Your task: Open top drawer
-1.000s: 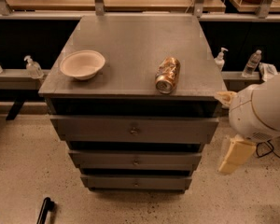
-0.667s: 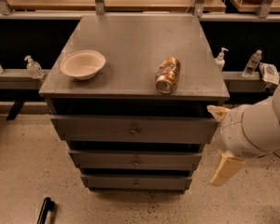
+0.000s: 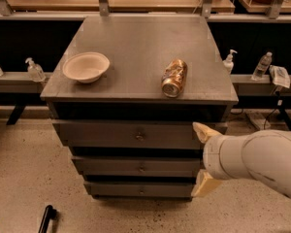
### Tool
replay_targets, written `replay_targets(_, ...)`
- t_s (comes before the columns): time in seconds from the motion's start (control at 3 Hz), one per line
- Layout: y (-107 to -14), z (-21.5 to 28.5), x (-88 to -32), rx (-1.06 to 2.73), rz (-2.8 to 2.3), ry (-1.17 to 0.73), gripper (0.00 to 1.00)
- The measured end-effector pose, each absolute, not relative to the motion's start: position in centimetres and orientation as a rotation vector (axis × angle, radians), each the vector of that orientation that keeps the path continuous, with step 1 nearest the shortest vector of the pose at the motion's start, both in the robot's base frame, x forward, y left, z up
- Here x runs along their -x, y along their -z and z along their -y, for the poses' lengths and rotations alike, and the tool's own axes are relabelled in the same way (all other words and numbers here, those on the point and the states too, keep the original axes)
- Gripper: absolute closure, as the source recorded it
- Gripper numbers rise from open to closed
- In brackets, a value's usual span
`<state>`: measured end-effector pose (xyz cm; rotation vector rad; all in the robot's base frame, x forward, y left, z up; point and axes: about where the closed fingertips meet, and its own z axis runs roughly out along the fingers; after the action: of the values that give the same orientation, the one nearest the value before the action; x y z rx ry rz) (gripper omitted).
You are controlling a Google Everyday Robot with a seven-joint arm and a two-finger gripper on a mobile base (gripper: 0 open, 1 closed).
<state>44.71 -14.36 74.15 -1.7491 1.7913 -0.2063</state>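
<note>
The top drawer is the widest grey front of three, just under the cabinet's top, with a small round metal knob at its middle. It sits pushed in. My gripper is in front of the cabinet's right side, to the right of the knob and apart from it. One cream fingertip lies over the top drawer's right end, the other down by the lowest drawer. The fingers stand wide apart and hold nothing. My white forearm reaches in from the right.
On the cabinet top stand a beige bowl at the left and a gold can lying on its side at the right. Two narrower drawers sit below. Bottles line side shelves.
My arm has swung left and down, from beside the cabinet's right edge to in front of the drawer fronts. The drawers, bowl and can have not moved.
</note>
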Motion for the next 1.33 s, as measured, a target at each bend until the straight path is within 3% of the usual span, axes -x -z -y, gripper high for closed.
replay_targets(1.33,-69.8,14.1,-51.7,1.810,-1.773,0.266,0.00)
